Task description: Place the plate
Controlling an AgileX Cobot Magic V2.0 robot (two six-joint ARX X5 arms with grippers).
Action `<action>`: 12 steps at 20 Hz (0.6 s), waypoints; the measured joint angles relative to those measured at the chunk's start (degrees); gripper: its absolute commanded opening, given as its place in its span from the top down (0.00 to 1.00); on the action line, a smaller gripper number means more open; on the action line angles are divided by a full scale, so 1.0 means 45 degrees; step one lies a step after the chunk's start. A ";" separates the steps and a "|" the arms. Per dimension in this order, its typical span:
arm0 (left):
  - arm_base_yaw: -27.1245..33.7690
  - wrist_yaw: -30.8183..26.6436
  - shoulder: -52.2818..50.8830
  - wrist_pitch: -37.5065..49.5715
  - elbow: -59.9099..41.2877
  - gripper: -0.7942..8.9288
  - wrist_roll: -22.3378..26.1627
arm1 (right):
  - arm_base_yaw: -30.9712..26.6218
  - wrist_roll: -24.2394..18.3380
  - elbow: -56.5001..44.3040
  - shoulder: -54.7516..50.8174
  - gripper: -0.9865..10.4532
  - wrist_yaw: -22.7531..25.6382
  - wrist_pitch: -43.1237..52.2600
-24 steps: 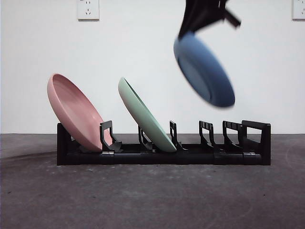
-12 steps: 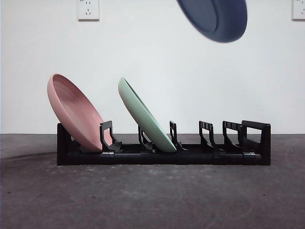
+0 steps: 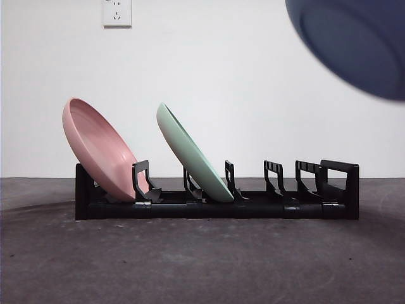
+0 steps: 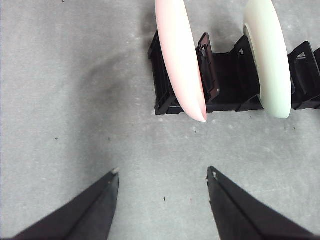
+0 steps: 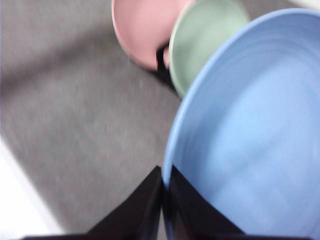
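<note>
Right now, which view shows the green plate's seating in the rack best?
The front view: the green plate leans in profile in the rack, its lower edge in a slot. The left wrist view shows its rim edge-on; the right wrist view shows a blurred face behind the blue plate.

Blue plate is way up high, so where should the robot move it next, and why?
Probably down toward the rack's empty slots beside the green plate. The right gripper is shut on the blue plate's rim, high above the rack's bare end, while the pink plate and green one fill the first slots.
</note>
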 measured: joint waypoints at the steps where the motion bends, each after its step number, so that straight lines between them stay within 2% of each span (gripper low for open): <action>1: 0.0000 0.0000 0.0000 0.0000 0.0000 0.63 0.0000 | 0.0325 0.0126 -0.0627 -0.0005 0.91 0.0199 0.0024; 4: 0.0000 0.0000 0.0000 -0.0005 0.0000 0.63 0.0000 | 0.1360 0.0389 -0.1962 0.0724 0.91 0.0923 0.0355; 7: 0.0000 0.0000 0.0000 0.0000 0.0000 0.63 0.0000 | 0.2492 0.0452 -0.2249 0.2098 0.91 0.1545 0.1258; 12: 0.0000 0.0000 0.0000 0.0000 0.0000 0.63 0.0005 | 0.4012 0.0471 -0.2244 0.4765 0.91 0.1525 0.3381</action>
